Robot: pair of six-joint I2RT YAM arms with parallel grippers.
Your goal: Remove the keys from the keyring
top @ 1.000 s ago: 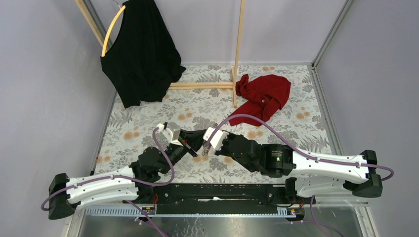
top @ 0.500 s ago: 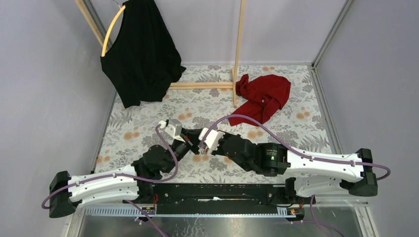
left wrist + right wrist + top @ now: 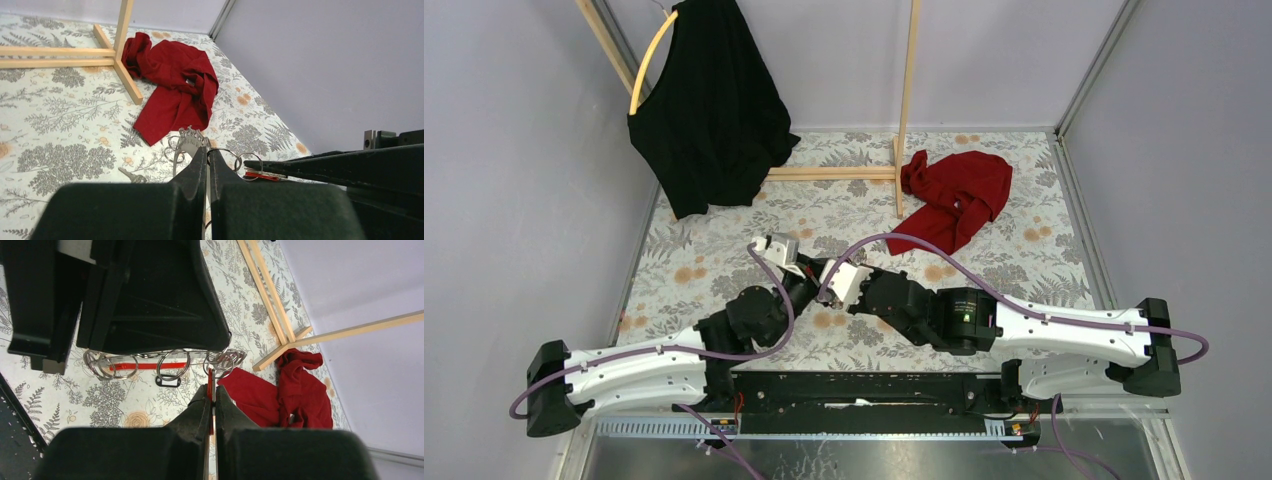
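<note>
The keyring is a chain of thin metal rings (image 3: 172, 365) with a short red strip (image 3: 150, 366), held in the air between both grippers. My left gripper (image 3: 807, 278) is shut on a thin metal ring (image 3: 190, 140) of the keyring (image 3: 227, 155). My right gripper (image 3: 829, 290) is shut on a red-headed key (image 3: 210, 382), which also shows in the left wrist view (image 3: 262, 176). A loose silver key (image 3: 131, 175) and a black oblong tag (image 3: 167, 382) lie on the floral table below.
A crumpled red cloth (image 3: 954, 195) lies at the back right beside a wooden rack (image 3: 902, 150). A black garment (image 3: 709, 110) hangs on a yellow hanger (image 3: 649, 60) at the back left. Grey walls close in on three sides.
Both grippers, still joined at the keyring, have shifted a little away from the bases and to the left. Both stay shut.
</note>
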